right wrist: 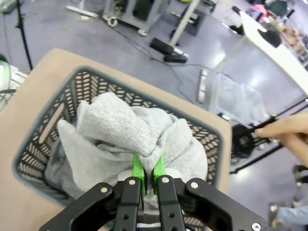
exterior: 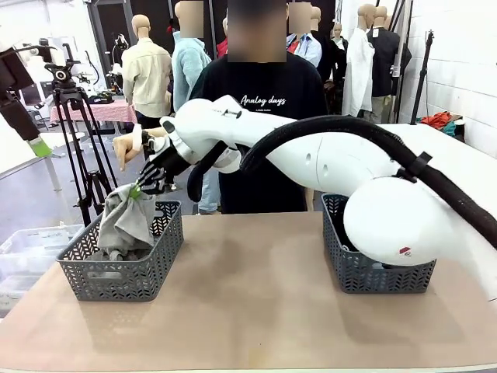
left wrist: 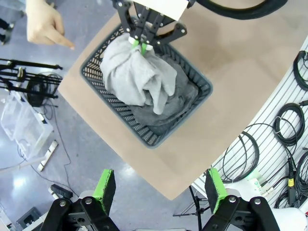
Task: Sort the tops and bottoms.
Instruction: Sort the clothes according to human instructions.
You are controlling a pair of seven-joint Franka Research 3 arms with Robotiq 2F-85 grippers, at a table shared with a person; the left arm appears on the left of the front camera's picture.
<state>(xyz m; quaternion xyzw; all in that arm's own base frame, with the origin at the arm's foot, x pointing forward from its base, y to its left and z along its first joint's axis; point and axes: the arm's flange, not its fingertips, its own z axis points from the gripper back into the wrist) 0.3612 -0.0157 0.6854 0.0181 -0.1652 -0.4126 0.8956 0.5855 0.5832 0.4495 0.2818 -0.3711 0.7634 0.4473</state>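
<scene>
Your right gripper (exterior: 138, 189) — jaws clenched on a soft grey fabric garment (exterior: 124, 220) over the left dark grey plastic lattice basket (exterior: 116, 281). Your left gripper (left wrist: 159, 190) — jaws released, holding nothing.

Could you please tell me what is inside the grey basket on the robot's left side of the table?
A light grey garment, pinched by the right claw, hangs into the basket over a darker grey garment. Anything beneath those is covered.
</scene>
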